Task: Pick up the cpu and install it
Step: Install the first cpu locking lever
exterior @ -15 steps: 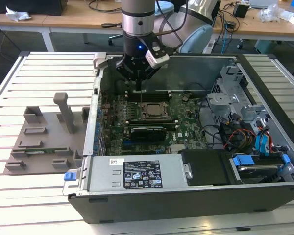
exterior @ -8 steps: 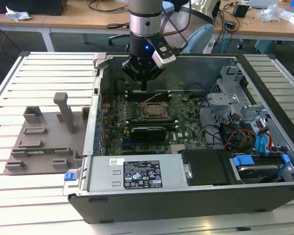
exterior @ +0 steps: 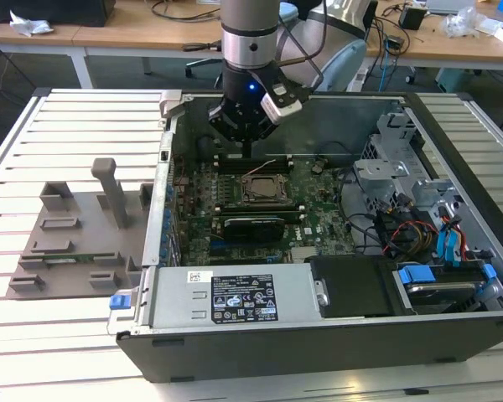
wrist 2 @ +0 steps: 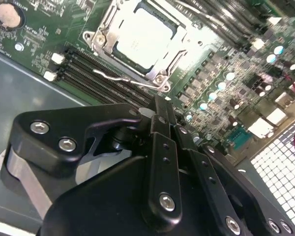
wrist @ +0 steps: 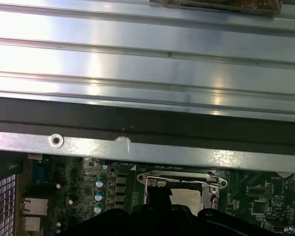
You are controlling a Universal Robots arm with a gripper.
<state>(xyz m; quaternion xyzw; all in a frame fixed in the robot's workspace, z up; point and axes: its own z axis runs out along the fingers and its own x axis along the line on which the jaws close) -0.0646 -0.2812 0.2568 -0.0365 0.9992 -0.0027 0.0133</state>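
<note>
The gripper point(exterior: 250, 149) hangs inside the open computer case point(exterior: 318, 335), just above the motherboard point(exterior: 314, 197) and close beside the socket frame point(exterior: 263, 189). In the second wrist view its black fingers point(wrist 2: 162, 147) sit pressed together with nothing between them. The cpu point(wrist 2: 141, 37) lies flat inside the socket frame's opening, its silvery top bare, with the thin retention lever point(wrist 2: 132, 81) lying along one side of the frame (whether the frame is latched down cannot be told). The risk, judged from here, lies in the tight quarters: a descent slightly off line could strike the memory slots point(wrist 2: 96, 73) or the lever, or press the chip's edge and unseat it.
</note>
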